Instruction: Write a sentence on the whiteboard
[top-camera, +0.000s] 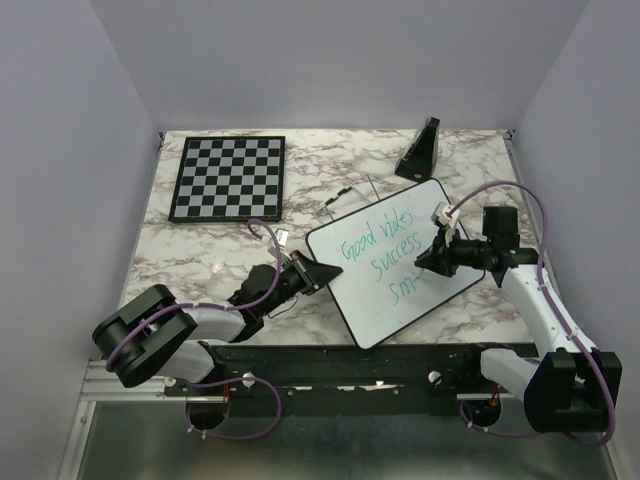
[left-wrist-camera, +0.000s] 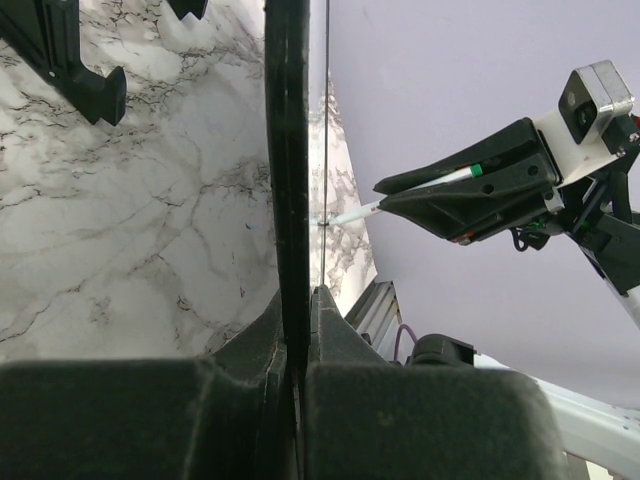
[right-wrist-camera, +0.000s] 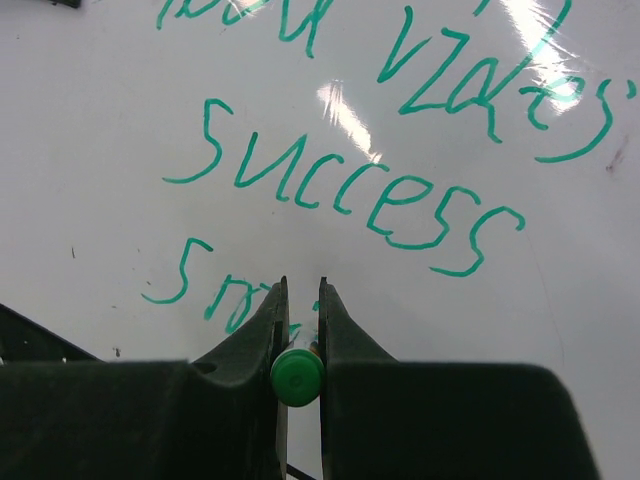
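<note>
- The sentence (top-camera: 385, 258) runs in three green lines across the whiteboard (top-camera: 365, 308): "Good vibes", "Success", then a third line you can read only as "Sm" plus a stroke or two.
- The whiteboard sits right of centre on the table (top-camera: 200, 270), skewed, with its long edges running from 8 toward 2 o'clock.
- Your right gripper (top-camera: 422, 262) comes in from the board's 3 o'clock side and sits at the end of that third line. In the right wrist view the letters vanish behind the fingers (right-wrist-camera: 262, 330) at 6 o'clock.
- Its jaws are clamped on the marker (right-wrist-camera: 298, 377). The tip reaches the board's face, but you cannot confirm contact.
- The right arm rises from its base at 5 o'clock, then bends toward 9 o'clock over the board's right edge.
- Your left gripper (top-camera: 322, 272) is pinched tight on the board's rim at 9 o'clock, its arm stretched low from 7 o'clock.
- The chessboard (top-camera: 228, 178) lies at 10 o'clock from the board and a stand (top-camera: 418, 152) at 1 o'clock.
</note>
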